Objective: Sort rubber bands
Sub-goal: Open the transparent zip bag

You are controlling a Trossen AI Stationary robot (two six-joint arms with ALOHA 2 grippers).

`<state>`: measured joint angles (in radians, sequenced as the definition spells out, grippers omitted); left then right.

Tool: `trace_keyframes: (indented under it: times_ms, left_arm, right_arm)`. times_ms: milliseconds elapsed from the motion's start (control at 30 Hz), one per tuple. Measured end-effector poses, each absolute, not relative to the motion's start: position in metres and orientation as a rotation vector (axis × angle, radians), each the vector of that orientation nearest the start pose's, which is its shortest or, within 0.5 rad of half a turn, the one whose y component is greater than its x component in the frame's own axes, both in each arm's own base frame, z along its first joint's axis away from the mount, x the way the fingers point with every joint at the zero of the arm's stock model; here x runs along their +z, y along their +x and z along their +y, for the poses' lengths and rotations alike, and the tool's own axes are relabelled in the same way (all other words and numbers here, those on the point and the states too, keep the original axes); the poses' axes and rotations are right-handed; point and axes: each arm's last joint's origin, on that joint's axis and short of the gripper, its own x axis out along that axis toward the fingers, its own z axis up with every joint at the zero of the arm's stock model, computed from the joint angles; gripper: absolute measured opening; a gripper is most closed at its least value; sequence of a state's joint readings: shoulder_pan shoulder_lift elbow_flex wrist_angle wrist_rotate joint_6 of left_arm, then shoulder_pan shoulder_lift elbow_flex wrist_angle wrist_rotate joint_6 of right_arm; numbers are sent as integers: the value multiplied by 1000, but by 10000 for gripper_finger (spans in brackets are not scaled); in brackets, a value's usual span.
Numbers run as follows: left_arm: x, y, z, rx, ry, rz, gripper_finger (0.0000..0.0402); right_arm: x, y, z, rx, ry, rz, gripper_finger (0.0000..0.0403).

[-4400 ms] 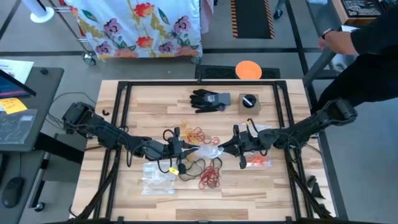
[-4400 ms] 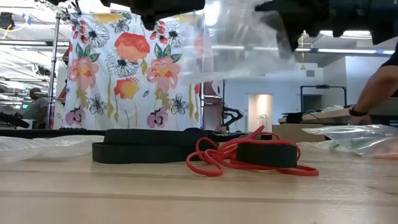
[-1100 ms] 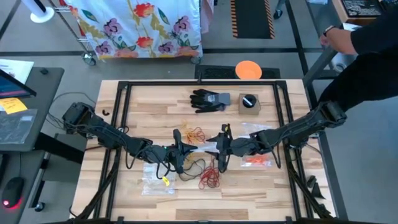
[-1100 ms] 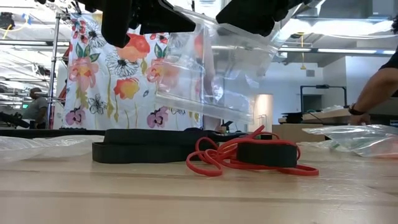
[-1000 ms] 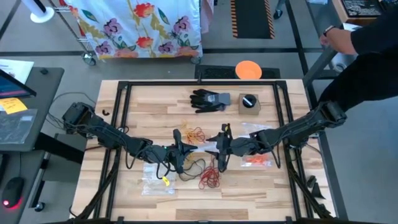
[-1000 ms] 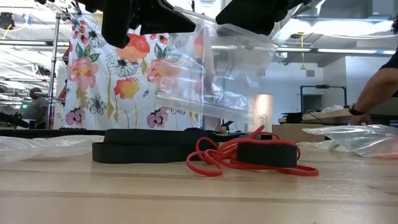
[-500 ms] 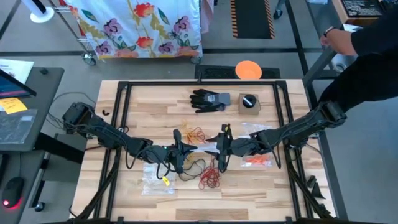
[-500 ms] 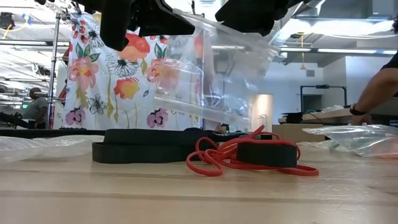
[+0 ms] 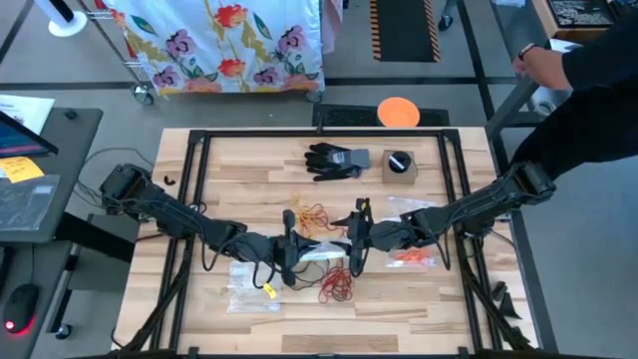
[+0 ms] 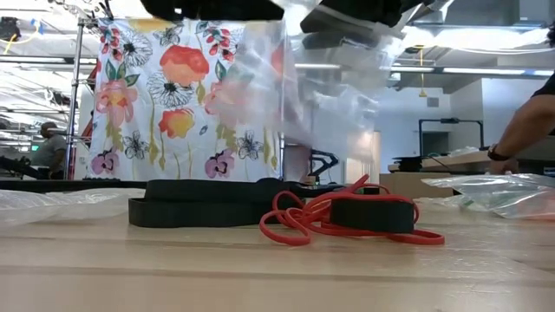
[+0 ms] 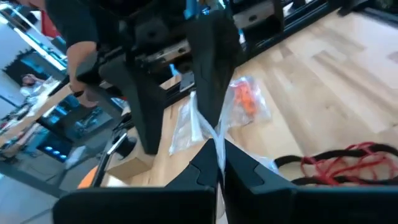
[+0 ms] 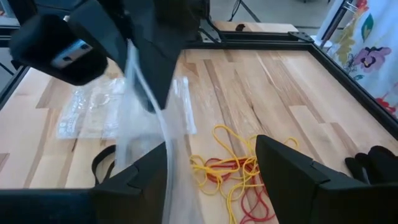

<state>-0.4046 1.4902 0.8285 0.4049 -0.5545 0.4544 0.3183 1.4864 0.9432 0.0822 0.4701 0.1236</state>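
Note:
A clear plastic bag hangs above the table's middle, between my two grippers. My left gripper is shut on it. My right gripper stands open right beside it, on the table's right, with the bag's film running between its fingers. Loose rubber bands lie flat on the wood under and around the bag: orange and yellow ones, red ones and black ones. The black glove lies farther back. My left gripper pinches an edge of the clear bag between its two shut fingers, coming nearly level from the table's left. The bag hangs from the hold, clear of the table. My right gripper has the film close along the inner side of one finger; I cannot tell whether it touches.
Two flat clear bags lie at the near left, and a bag holding orange bands lies at the right. A small box with a black knob sits beside the glove. A person's arm shows beyond the right edge.
My left gripper has rolled with the bag's edge. The bag has swung with it, and it now hangs blurred in the low view. The bands on the table have not moved.

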Motion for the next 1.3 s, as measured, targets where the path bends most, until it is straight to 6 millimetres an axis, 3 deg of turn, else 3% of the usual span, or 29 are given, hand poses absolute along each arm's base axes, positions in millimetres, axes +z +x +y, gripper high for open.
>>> trace_keyframes:
  times_ms: [167, 300, 567, 800, 933, 1133, 1300]
  left_arm:
    - [244, 302, -108, 111, 513, 275, 0]
    - [244, 303, -104, 128, 477, 277, 0]
    - [243, 305, -100, 114, 432, 284, 0]
    - [241, 307, -94, 88, 428, 302, 8]
    - [236, 306, -90, 104, 405, 350, 57]
    - [235, 305, -86, 213, 359, 371, 181]
    - [248, 306, -86, 248, 108, 247, 253]
  right_arm:
    - [250, 310, 89, -174, -56, 412, 214]
    - [250, 310, 89, -174, -59, 414, 183]
    - [249, 310, 89, -162, -108, 423, 15]
    - [250, 309, 92, -151, -135, 418, 2]
    - [250, 309, 91, -155, -122, 417, 1]
    - [248, 309, 88, -182, -55, 434, 1]
    - [243, 308, 81, -225, -49, 486, 0]
